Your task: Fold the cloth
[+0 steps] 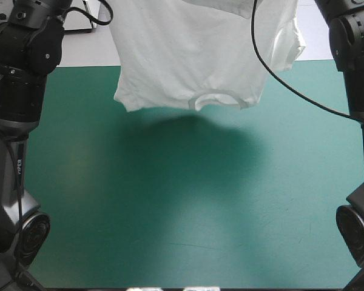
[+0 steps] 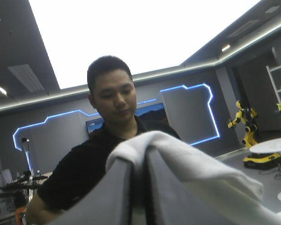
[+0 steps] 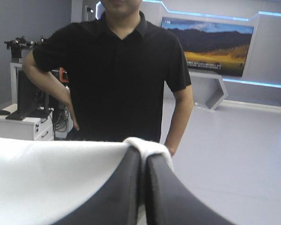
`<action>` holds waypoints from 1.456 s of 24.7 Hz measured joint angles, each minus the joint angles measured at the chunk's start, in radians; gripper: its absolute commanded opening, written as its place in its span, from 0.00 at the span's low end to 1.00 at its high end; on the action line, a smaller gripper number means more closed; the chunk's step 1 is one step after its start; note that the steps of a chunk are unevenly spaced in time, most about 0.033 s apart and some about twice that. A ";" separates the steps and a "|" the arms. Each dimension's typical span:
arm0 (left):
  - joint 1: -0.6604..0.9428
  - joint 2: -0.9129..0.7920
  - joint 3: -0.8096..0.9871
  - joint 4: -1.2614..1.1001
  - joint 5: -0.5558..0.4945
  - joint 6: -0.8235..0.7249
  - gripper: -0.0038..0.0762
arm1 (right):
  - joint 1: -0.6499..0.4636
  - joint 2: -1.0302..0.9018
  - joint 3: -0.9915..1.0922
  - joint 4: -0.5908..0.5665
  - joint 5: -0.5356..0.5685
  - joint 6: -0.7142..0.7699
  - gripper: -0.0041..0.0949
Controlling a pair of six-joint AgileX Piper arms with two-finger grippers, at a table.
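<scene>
**Two pincers, one shirt aloft**

Both clenched: left pincer pinched on a fold of the white T-shirt, right pincer likewise, with cloth draped over the tip of each in its own wrist view. Hung below and between the two pincers, well above the teal-green desk, with the neck opening lowest and one sleeve out on the right pincer's side. No touch anywhere between cloth and desk, only a shadow beneath.

Judged as the spread-and-lay step, with no fold made yet. To do it well:

- Hold both grips tight and level.
- Draw the pincers apart just enough to take any slack out of the cloth between them, without tugging it from either grip.
- Lower both together at one pace, landing the neck edge first and square to the desk's near edge.
- Carry the pincers back toward the desk's near side to lay the rest flat, with no bunching underneath.
- Watch for the sleeve on the right pincer's side curling beneath the body.
- Let go only once all of it lies flat on the desk.
</scene>
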 measured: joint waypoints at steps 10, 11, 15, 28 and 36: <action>0.060 0.214 0.319 0.015 0.246 -0.114 0.04 | -0.087 0.333 0.073 0.224 0.296 -0.112 0.03; 0.055 0.202 0.400 0.015 0.255 -0.099 0.04 | -0.087 0.339 0.131 0.253 0.310 -0.143 0.03; 0.048 0.072 0.760 0.012 0.243 -0.112 0.04 | -0.088 0.289 0.484 0.290 0.294 -0.196 0.02; 0.043 -0.317 1.380 -0.159 0.287 -0.150 0.04 | -0.089 -0.214 1.382 0.374 0.096 -0.215 0.02; -0.082 -0.579 1.681 -0.216 0.385 -0.260 0.04 | -0.090 -0.503 1.717 0.504 0.109 -0.210 0.02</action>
